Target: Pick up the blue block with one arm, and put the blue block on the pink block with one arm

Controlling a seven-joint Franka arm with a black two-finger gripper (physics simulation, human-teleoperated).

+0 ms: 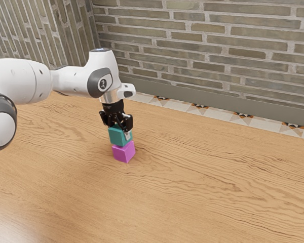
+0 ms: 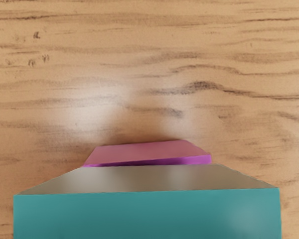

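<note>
On the wooden counter (image 1: 202, 192), close to its middle, the gripper (image 1: 119, 130) holds the blue block (image 1: 119, 136) between its 2 fingers, set narrowly against the block's sides, directly over the pink block (image 1: 124, 153). The 2 blocks look to be touching or nearly so; whether the blue one's weight rests on the pink one cannot be told. The main risk is the offset: in the exterior view the blue block sits slightly toward that view's left of the pink one, and in the wrist view the pink block (image 2: 149, 153) juts out beyond the blue block (image 2: 147, 216). If the fingers let go with too much overhang, the block could tip or slide off onto the counter. Pressing down hard could shove the pink block sideways, and a finger catching on release could pull the stack apart. A brick wall (image 1: 218, 45) and a tiled strip (image 1: 243, 117) stand well behind, and nothing seems to block a straight lift upward.
</note>
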